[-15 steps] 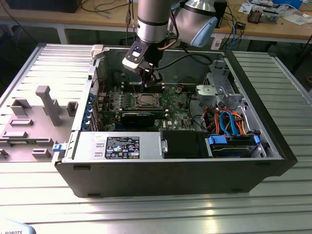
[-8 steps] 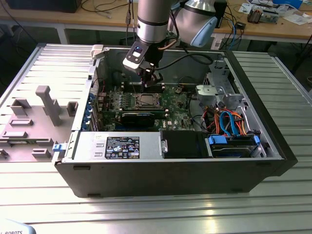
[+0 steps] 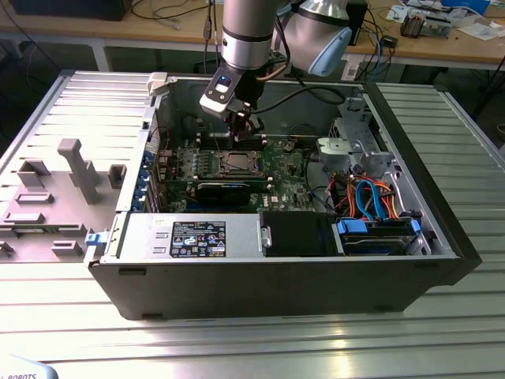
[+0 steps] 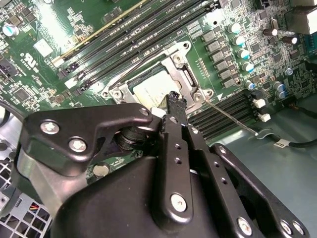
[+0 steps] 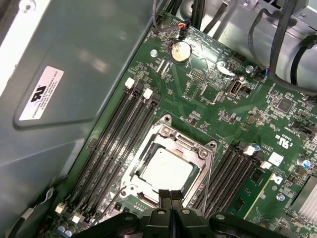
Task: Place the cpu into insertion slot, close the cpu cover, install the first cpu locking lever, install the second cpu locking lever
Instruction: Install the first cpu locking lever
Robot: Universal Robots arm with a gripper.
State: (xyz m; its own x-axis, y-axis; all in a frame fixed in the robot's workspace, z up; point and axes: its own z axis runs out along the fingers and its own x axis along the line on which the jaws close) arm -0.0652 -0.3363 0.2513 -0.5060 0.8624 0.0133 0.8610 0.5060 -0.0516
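1. Small flat square cpu with a silver-grey metal top (image 5: pixel 166 171) (image 4: pixel 152 90): seated flat in the socket; shows through the window of the frame above it in both wrist views.
2. Small square insertion slot with a metal rim (image 5: pixel 165 130): set in the board between two banks of long narrow black memory slots (image 5: pixel 116 144); holds the cpu.
3. Thin silvery metal cpu cover, a square frame with a large window (image 5: pixel 200 168) (image 4: pixel 185 74): folded down over the slot, bordering the cpu on every side.
4. Thin bare-metal wire locking lever (image 4: pixel 230 116): runs from one corner of the slot out across the neighbouring memory slots to a hooked end, seen in the second wrist view; latched or free cannot be told.
5. Black two-fingered metal gripper (image 5: pixel 170 195) (image 4: pixel 173 99) (image 3: pixel 247 133): fingertips pressed together with nothing between them; poised at one edge of the cover, contact with the frame not discernible; hangs just above the slot in the exterior view.
6. Green printed circuit board (image 5: pixel 218 106): carries the slot and a round silver coin cell (image 5: pixel 181 49), well apart from the slot.
7. Open dark grey metal computer case (image 3: pixel 276 288): rests on a ribbed grey metal table (image 3: pixel 260 347); encloses the board, a long black rectangular card (image 3: pixel 229 192) near the slot, and blue and orange cables (image 3: pixel 371 197) toward the exterior view's right.
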